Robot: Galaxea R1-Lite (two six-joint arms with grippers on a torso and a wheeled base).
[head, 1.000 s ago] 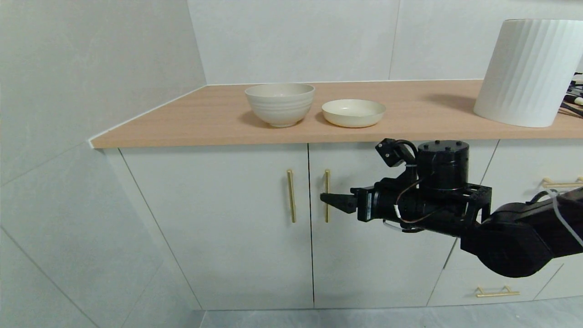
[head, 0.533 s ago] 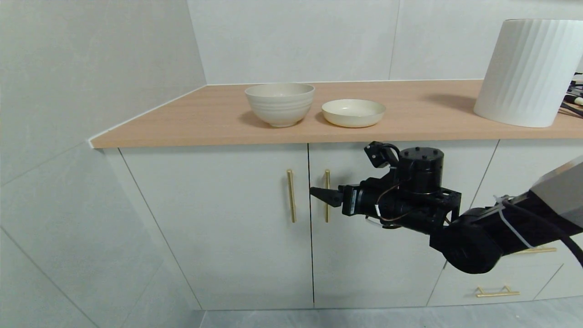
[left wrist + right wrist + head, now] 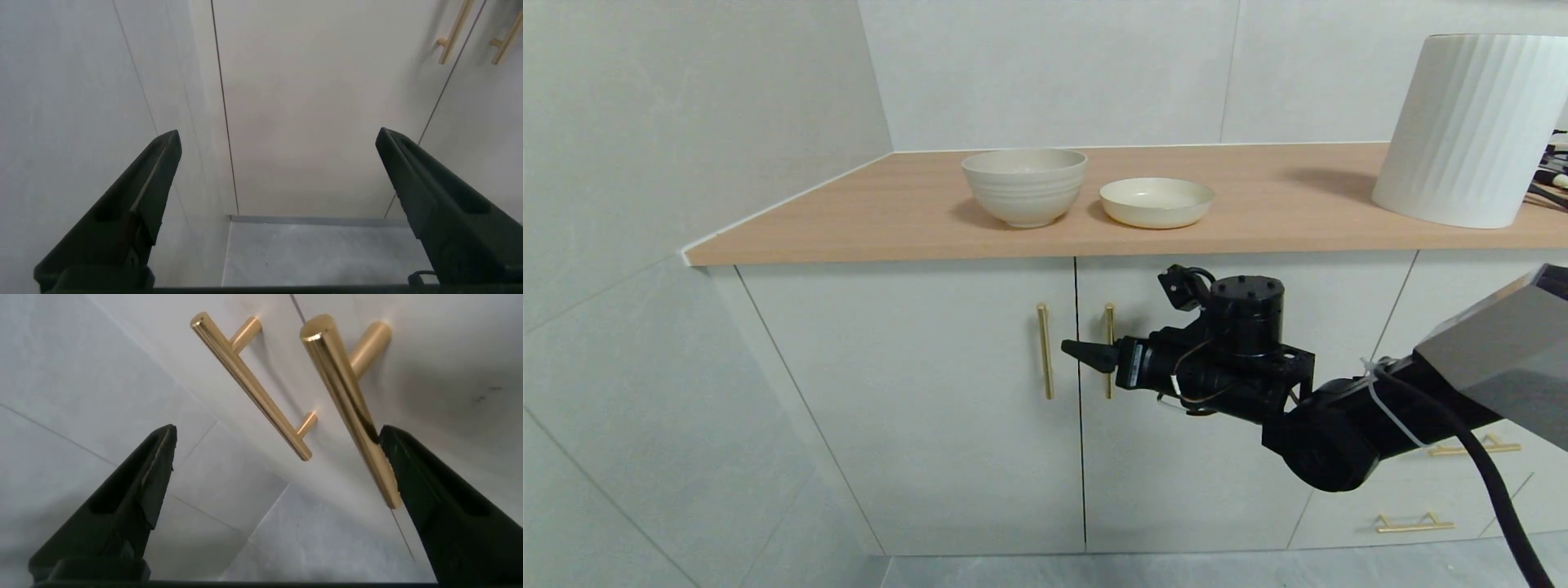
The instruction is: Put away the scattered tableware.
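The left gripper (image 3: 276, 137) hangs low before a pale cabinet panel (image 3: 327, 106) and a strip of grey floor (image 3: 310, 253), its two dark fingers spread wide with nothing between them; it touches nothing.

On the cabinet front below the wooden worktop (image 3: 890, 212), two upright gold handles flank the seam between the doors: the left handle (image 3: 1045, 351) on the left door (image 3: 915, 408) and the right handle (image 3: 1109, 322) on the right door (image 3: 1192, 490). The right gripper (image 3: 1080, 353) is levelled at that seam on an arm stretched in from the right, its tip lying between the two handles in the head view. Seen from the wrist, the right gripper (image 3: 276, 433) stands released, its fingers well apart, with both gold bars showing in the gap and the right handle (image 3: 347, 400) the nearer one; whether a finger touches the bar cannot be told.

The tableware sits on the worktop above the doors; a deep, ribbed, off-white bowl (image 3: 1024, 186) stands upright to the left, and a shallow cream dish (image 3: 1156, 202) lies just beside it to the right, the two apart. Far to the right a tall white ribbed container (image 3: 1470, 131) stands on the same worktop; below it, short gold drawer pulls (image 3: 1414, 523) line the drawers.
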